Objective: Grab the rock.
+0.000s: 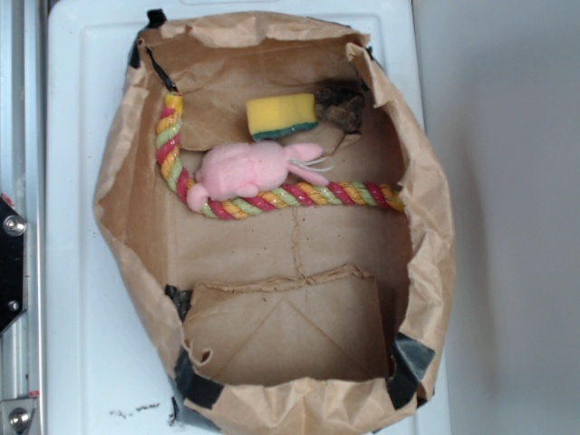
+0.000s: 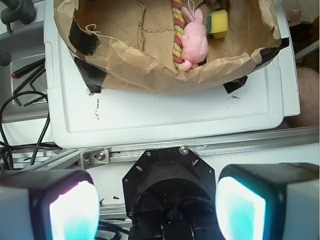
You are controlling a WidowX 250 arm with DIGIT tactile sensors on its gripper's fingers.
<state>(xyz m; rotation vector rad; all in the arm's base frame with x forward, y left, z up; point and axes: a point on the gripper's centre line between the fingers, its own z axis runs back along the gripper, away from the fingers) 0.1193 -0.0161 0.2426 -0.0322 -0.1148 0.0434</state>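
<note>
The rock (image 1: 340, 104), a rough dark brown-grey lump, lies at the back right inside the open brown paper bag (image 1: 136, 208), touching the right end of the yellow-and-green sponge (image 1: 282, 116). In the wrist view only a dark sliver of the rock (image 2: 218, 4) shows at the top edge, just beyond the sponge (image 2: 218, 23). My gripper (image 2: 157, 210) is open, its two glowing pads (image 2: 74, 212) wide apart with nothing between them. It hangs over the robot's black base, well outside the bag. The exterior view does not show the gripper.
A pink plush toy (image 1: 249, 169) lies on a red, yellow and green rope (image 1: 299, 195) in the bag's middle. The bag's crumpled walls stand high around everything. It rests on a white tray (image 2: 165, 120), with a metal rail (image 2: 200, 147) and cables (image 2: 20, 130) nearby.
</note>
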